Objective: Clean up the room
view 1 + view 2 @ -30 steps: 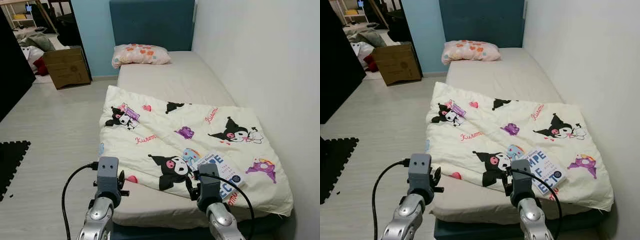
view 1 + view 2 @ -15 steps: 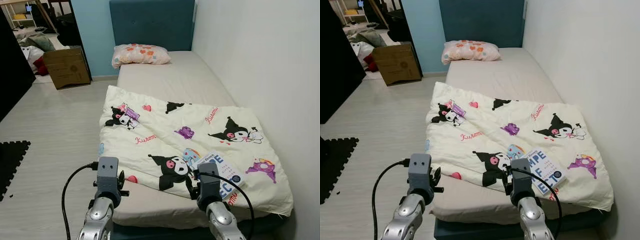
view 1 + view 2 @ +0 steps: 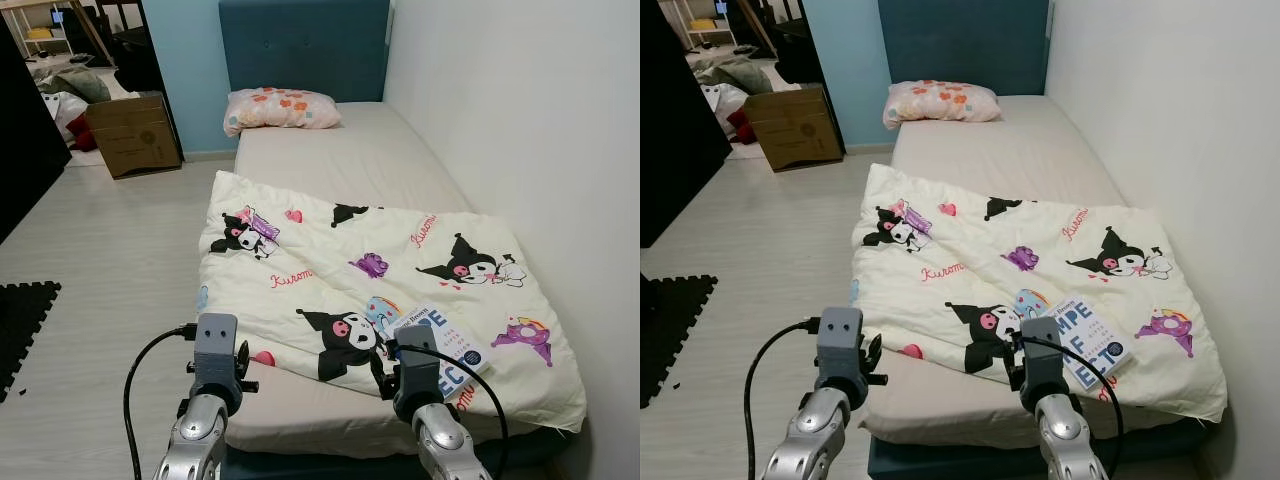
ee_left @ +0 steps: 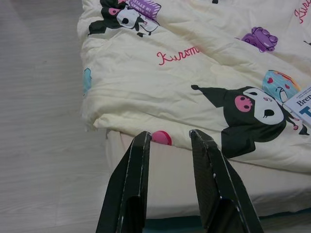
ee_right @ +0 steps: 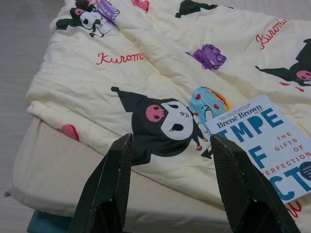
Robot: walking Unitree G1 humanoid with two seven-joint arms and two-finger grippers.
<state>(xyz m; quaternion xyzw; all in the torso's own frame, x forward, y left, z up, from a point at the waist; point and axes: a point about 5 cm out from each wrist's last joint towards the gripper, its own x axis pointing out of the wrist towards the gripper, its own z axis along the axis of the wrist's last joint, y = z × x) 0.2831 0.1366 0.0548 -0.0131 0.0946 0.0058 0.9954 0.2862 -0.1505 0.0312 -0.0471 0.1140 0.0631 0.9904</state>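
Two grippers hover at the foot of the bed, and by my reading little of the tidying is done yet: the blanket lies rumpled, the book sits on it, and clutter waits in the far corner.

Going left to right in the head views: at 9 o'clock a black foam mat with toothed, jigsaw edges lies on the pale wood-grain floor. At 11 o'clock a cardboard box stands square and matte, with a heap of soft things behind it too small to tell apart. At 7 o'clock the left gripper holds its two black fingers a narrow gap apart, gripping nothing, just short of the folded edge of the blanket. That blanket is cream cloth, wrinkled, printed with black cartoon figures and red script, laid askew across the lower mattress, which is smooth and beige. At 12 o'clock a plump pillow with orange blotches rests against the teal padded headboard.

At 5 o'clock the right gripper has its fingers spread wide and empty over the blanket's near edge. Just beyond it the book, a flat glossy white paperback with large blue lettering, lies on the blanket. The plain white wall closes the scene at 3 o'clock.
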